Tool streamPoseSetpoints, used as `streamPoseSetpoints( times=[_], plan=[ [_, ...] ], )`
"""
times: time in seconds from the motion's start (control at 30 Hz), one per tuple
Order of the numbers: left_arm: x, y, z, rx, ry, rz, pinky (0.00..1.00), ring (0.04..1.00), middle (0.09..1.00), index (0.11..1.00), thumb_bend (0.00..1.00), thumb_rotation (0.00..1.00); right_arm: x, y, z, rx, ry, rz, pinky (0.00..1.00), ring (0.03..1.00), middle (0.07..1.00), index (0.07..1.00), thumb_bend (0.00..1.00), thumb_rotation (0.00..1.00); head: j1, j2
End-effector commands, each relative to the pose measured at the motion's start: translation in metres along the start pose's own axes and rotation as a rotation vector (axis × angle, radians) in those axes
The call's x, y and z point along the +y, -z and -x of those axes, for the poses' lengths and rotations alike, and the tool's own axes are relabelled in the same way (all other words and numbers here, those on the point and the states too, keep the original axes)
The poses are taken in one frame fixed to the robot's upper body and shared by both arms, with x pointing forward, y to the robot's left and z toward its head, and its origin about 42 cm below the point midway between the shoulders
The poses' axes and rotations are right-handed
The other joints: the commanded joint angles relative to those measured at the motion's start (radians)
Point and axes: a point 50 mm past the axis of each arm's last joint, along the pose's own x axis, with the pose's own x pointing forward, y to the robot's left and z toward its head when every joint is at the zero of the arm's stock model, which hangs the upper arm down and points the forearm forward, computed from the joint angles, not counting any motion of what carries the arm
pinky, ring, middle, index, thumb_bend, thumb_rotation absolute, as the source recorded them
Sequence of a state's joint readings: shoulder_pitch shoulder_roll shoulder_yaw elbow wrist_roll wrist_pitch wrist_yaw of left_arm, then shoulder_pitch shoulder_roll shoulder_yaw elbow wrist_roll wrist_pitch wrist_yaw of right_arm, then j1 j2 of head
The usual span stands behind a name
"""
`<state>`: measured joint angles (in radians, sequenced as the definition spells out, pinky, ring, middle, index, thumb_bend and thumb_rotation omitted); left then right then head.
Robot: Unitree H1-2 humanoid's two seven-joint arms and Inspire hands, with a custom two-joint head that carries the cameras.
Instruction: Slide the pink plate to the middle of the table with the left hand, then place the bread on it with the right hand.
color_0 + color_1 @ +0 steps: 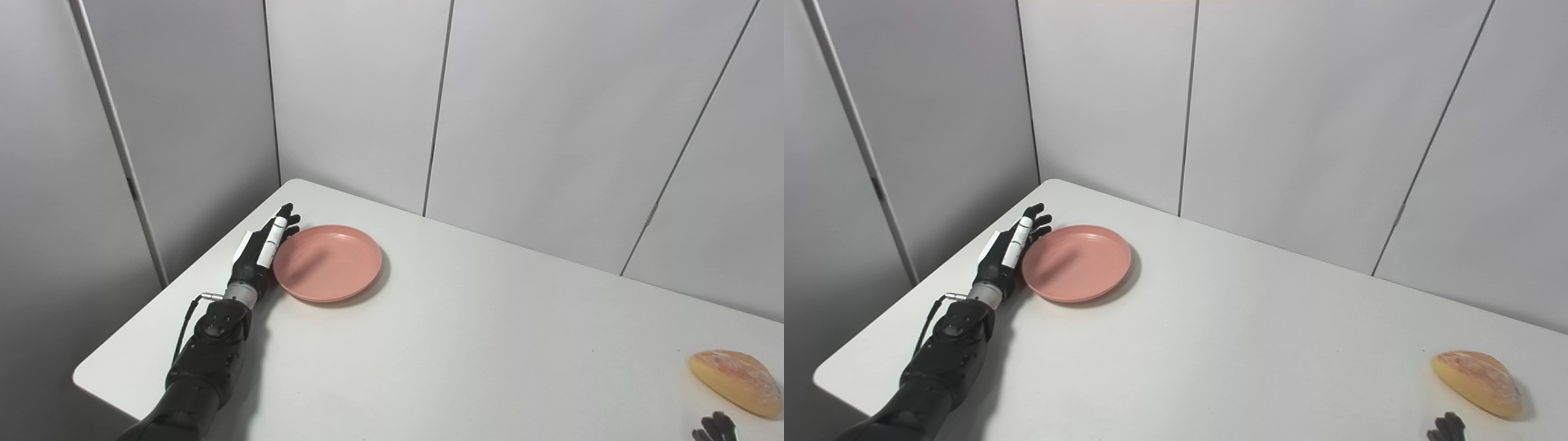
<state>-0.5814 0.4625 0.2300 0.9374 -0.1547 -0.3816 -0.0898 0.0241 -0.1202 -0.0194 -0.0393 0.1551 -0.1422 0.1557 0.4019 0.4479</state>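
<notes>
A round pink plate [327, 262] lies on the white table [465, 343] toward its far left corner. My left hand [263, 248] rests flat and open along the plate's left rim, fingers stretched out and touching or nearly touching the edge. A golden bread roll [738, 381] sits at the right edge of the table, near the front. Only the fingertips of my right hand [713, 427] show at the bottom right, just below the bread and apart from it; how they stand is hidden.
Grey wall panels [551, 122] close in the table at the back and left. The table's rounded left corner [79, 376] is close to my left forearm. Bare tabletop stretches between plate and bread.
</notes>
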Motion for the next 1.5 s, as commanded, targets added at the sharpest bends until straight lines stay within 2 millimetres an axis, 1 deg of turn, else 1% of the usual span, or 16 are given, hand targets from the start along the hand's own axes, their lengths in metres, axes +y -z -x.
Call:
streamPoseSetpoints(
  times=[0.0,0.07,0.2,0.23,0.3,0.57,0.73,0.83,1.0,1.07,1.23,1.3,1.37,1.47],
  plan=[
    [-0.016,-0.019,-0.016,-0.062,0.037,0.014,0.91,0.898,0.901,0.904,0.73,1.00,0.002,-0.010,-0.007,-0.036,0.004,-0.017,1.00,1.000,1.000,1.000,0.62,0.92,-0.003,0.002],
    [-0.024,-0.017,-0.015,-0.042,0.035,0.043,0.96,0.918,0.902,0.897,0.75,1.00,0.003,-0.010,-0.008,-0.039,0.007,-0.022,1.00,1.000,1.000,1.000,0.60,0.92,-0.008,0.002],
    [-0.039,-0.015,-0.015,-0.035,0.024,0.066,0.99,0.929,0.901,0.886,0.74,1.00,0.004,-0.012,-0.009,-0.045,0.011,-0.015,1.00,1.000,1.000,1.000,0.58,0.93,-0.014,0.000],
    [-0.042,-0.014,-0.015,-0.039,0.022,0.073,0.95,0.907,0.893,0.884,0.73,1.00,0.005,-0.012,-0.009,-0.046,0.012,-0.014,1.00,1.000,1.000,1.000,0.57,0.93,-0.014,0.000],
    [-0.051,-0.011,-0.016,-0.043,0.030,0.084,0.91,0.898,0.896,0.894,0.74,1.00,0.005,-0.014,-0.009,-0.046,0.013,-0.017,1.00,1.000,1.000,1.000,0.56,0.93,-0.015,0.000],
    [-0.075,-0.013,-0.020,-0.066,0.042,0.121,0.90,0.899,0.899,0.902,0.73,1.00,0.005,-0.018,-0.011,-0.049,0.014,-0.022,1.00,1.000,1.000,1.000,0.53,0.92,-0.011,-0.001],
    [-0.086,-0.016,-0.022,-0.069,0.056,0.137,0.90,0.904,0.906,0.905,0.71,1.00,0.006,-0.018,-0.011,-0.049,0.015,-0.022,1.00,1.000,1.000,1.000,0.49,0.94,-0.017,-0.002],
    [-0.092,-0.018,-0.021,-0.063,0.068,0.132,0.92,0.916,0.914,0.913,0.71,1.00,0.007,-0.019,-0.011,-0.050,0.011,-0.021,1.00,1.000,1.000,1.000,0.47,0.94,-0.035,-0.001],
    [-0.102,-0.018,-0.019,-0.053,0.082,0.147,0.95,0.922,0.918,0.919,0.71,1.00,0.010,-0.019,-0.011,-0.050,0.010,-0.020,1.00,1.000,1.000,1.000,0.47,0.93,-0.061,-0.004],
    [-0.108,-0.017,-0.018,-0.052,0.085,0.155,0.93,0.907,0.905,0.910,0.71,1.00,0.011,-0.020,-0.011,-0.053,0.009,-0.017,1.00,1.000,1.000,1.000,0.45,0.92,-0.071,-0.005],
    [-0.123,-0.014,-0.012,-0.035,0.098,0.165,0.92,0.897,0.895,0.906,0.69,1.00,0.015,-0.018,-0.013,-0.056,0.005,-0.021,1.00,1.000,1.000,1.000,0.47,0.90,-0.095,-0.008],
    [-0.129,-0.012,-0.009,-0.023,0.109,0.173,0.91,0.900,0.896,0.906,0.70,1.00,0.016,-0.018,-0.013,-0.059,0.005,-0.019,1.00,1.000,1.000,1.000,0.47,0.89,-0.107,-0.008],
    [-0.133,-0.011,-0.008,-0.015,0.119,0.179,0.93,0.906,0.898,0.907,0.71,1.00,0.016,-0.019,-0.012,-0.063,0.004,-0.011,1.00,1.000,1.000,1.000,0.45,0.89,-0.120,-0.006],
    [-0.142,-0.009,-0.004,-0.013,0.139,0.182,0.92,0.905,0.899,0.908,0.73,1.00,0.018,-0.018,-0.013,-0.060,0.004,0.001,1.00,1.000,1.000,1.000,0.44,0.89,-0.152,-0.003]
  ],
)
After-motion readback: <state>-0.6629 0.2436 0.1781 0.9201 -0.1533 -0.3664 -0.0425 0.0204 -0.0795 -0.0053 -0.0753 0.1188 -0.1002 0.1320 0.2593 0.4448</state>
